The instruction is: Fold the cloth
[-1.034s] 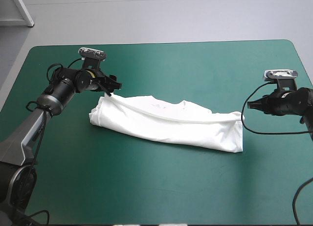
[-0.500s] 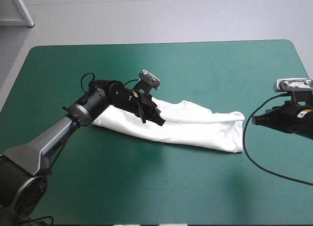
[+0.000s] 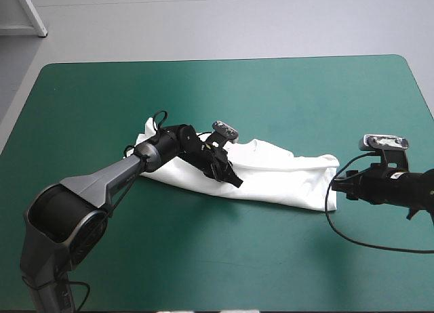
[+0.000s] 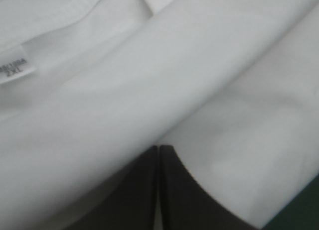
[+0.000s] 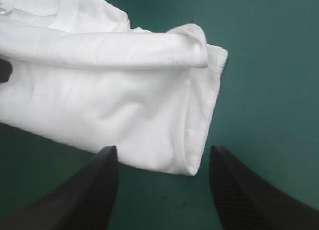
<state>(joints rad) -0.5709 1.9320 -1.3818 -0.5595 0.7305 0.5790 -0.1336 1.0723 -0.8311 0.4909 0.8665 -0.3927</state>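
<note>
Movement on both sides: the left gripper (image 3: pixel 236 181) has slid farther along the T-shirt (image 3: pixel 285 177), its fingers pressed together in a point against the white fabric. The right gripper (image 3: pixel 337 185) has come in to the T-shirt's right end, fingers (image 5: pixel 94 190) wide apart. The T-shirt lies as a long folded strip mid-tabletop (image 3: pixel 203 89).

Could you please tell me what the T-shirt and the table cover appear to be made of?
T-shirt: soft white knit fabric, likely cotton, matte. It drapes in soft folds, with a stitched collar and a sewn label.
Table cover: smooth teal-green sheet with a slight sheen, possibly vinyl or rubber; unclear.
</note>
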